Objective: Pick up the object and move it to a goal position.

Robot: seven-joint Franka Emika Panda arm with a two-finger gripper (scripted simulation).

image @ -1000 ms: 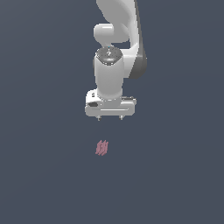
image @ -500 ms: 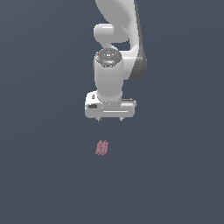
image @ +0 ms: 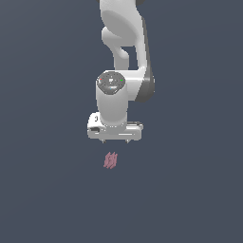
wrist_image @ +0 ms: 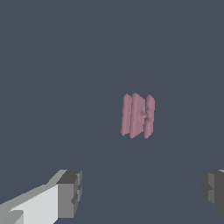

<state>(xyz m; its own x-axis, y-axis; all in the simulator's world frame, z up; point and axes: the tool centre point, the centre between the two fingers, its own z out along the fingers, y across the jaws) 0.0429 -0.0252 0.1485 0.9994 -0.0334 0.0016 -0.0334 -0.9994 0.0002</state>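
The object (image: 110,160) is a tiny dull pink-red thing of three thin parallel strips. It lies on the dark grey floor just below the white gripper (image: 115,141) in the exterior view. The gripper points down, a little above and behind the object. In the wrist view the object (wrist_image: 138,115) lies ahead of the two grey fingertips (wrist_image: 71,193), which stand wide apart with nothing between them. The gripper is open and empty.
The floor (image: 190,190) is a plain dark grey-blue surface all around. The white arm (image: 124,42) rises behind the gripper toward the top of the exterior view.
The gripper has moved a little lower and toward the exterior view's left, closer to the object. The object has not moved.
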